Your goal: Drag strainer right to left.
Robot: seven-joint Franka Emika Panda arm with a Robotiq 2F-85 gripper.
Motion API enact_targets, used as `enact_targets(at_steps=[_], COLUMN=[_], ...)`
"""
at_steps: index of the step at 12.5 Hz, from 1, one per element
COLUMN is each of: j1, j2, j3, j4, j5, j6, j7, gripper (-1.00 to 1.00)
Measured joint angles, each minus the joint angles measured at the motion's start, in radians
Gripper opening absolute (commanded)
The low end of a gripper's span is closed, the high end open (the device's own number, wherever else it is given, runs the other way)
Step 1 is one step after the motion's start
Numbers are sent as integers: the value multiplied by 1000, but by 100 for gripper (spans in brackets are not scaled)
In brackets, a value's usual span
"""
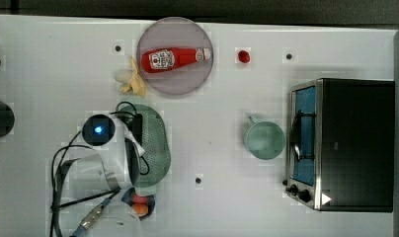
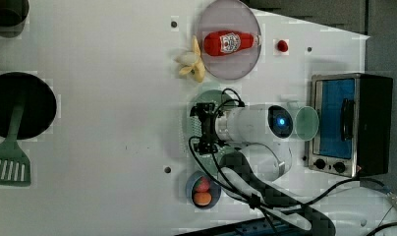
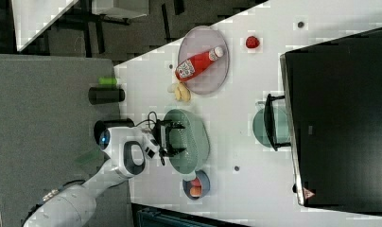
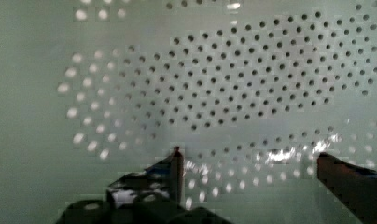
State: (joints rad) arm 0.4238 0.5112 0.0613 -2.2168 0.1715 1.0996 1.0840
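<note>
- White tabletop carries every object; its matte surface suits a sliding move, since the task calls for dragging rather than lifting.
- Gripper: seen by the wrist camera, the two dark fingers stand wide apart with nothing between them, poised just over perforated plastic (presumably ready to close on a wall or rim).
- Strainer: pale green, oval, dotted with small holes, it lies under the arm's hand, at the top view's left of centre. In the right view the gripper hangs over its near edge, probably so one finger can drop inside and hook the wall.
- Small bowl with red and orange fruit sits just beside the strainer's end, close enough to be nudged if the drag veers.
- Green mug stands well apart toward the top view's right, in front of the toaster oven.
- Grey plate bearing a ketchup bottle lies farther off, a banana against its rim.
- Red ball rests alone near the far edge.
</note>
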Motion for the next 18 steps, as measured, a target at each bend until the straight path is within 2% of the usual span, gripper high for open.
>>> enact_targets(at_steps=[4,8,18], j1=[57,115,199], j2=[33,97,166], j3=[5,1,3], j4=[66,166,286], j5=[0,89,73], j6=[-35,-23,-49], j7=[48,60,177], gripper=[100,100,100])
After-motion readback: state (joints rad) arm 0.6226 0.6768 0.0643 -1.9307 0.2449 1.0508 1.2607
